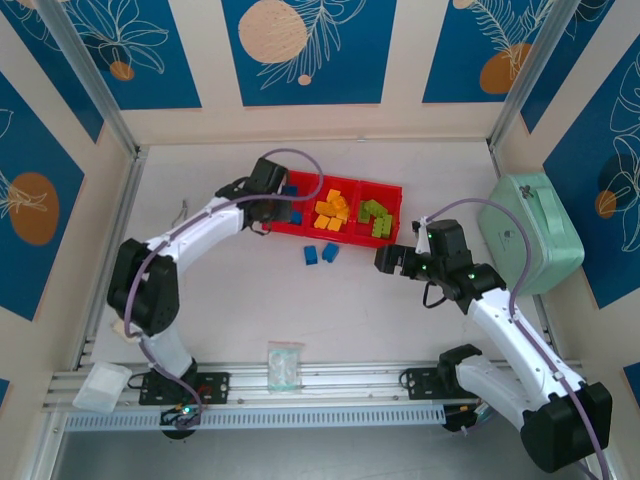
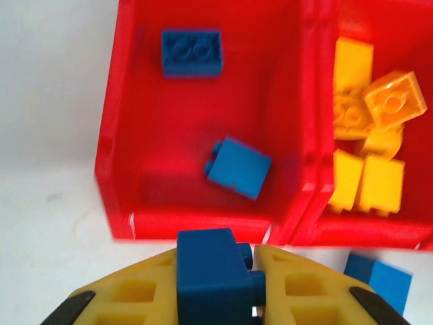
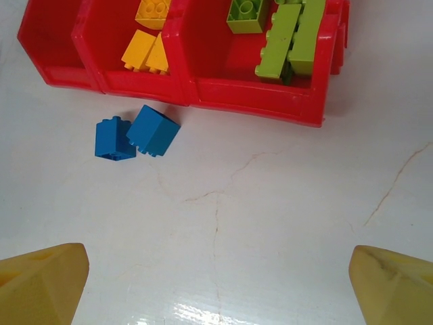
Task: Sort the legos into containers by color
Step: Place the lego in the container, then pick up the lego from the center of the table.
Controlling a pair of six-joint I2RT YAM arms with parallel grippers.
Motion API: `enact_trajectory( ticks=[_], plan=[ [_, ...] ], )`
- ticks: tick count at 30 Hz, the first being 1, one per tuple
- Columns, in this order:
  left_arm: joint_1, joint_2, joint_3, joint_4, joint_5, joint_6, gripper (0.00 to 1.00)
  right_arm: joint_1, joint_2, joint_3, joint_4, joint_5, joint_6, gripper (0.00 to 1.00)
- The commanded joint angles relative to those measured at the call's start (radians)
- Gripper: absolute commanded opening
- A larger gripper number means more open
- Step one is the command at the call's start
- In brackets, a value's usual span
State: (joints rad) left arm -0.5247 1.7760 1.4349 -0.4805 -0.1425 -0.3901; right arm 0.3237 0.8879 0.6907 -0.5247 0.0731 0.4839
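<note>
Left gripper (image 2: 216,263) clamps blue lego (image 2: 203,284), studs sideways, near red tray (image 2: 203,223); right gripper (image 3: 218,261) wide open.

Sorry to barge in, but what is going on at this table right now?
Two robot arms are sorting legos by colour into a red tray. The left fingers are shut on a blue lego at the near wall of the left compartment, which holds two blue bricks. Orange legos lie in the middle compartment, green legos in the right. Two loose blue legos lie on the table before the tray; the right fingers hang open nearby.
</note>
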Motion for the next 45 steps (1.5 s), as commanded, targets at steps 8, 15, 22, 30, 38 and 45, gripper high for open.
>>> enact_trajectory(
  ticks=[8, 15, 22, 30, 38, 45],
  plan=[
    [0.040, 0.266, 0.306, -0.133, -0.020, 0.098, 0.29, 0.006, -0.048, 0.044, -0.139, 0.061, 0.007, 0.99],
    [0.059, 0.346, 0.326, -0.117, 0.009, 0.086, 0.31, 0.015, -0.073, 0.055, -0.158, 0.049, 0.011, 0.99],
    [0.058, 0.283, 0.253, -0.062, -0.013, 0.080, 0.65, 0.072, -0.074, 0.072, -0.187, 0.092, -0.014, 0.99],
    [0.050, 0.124, 0.103, -0.052, 0.020, 0.049, 0.71, 0.076, -0.009, 0.094, -0.156, 0.086, 0.027, 0.99],
    [-0.099, -0.059, -0.189, 0.043, 0.074, -0.103, 0.71, 0.085, 0.030, 0.079, -0.119, 0.068, 0.038, 0.99],
    [-0.174, 0.003, -0.215, 0.068, 0.117, -0.177, 0.72, 0.084, 0.014, 0.045, -0.110, 0.048, 0.032, 0.99]
  ],
)
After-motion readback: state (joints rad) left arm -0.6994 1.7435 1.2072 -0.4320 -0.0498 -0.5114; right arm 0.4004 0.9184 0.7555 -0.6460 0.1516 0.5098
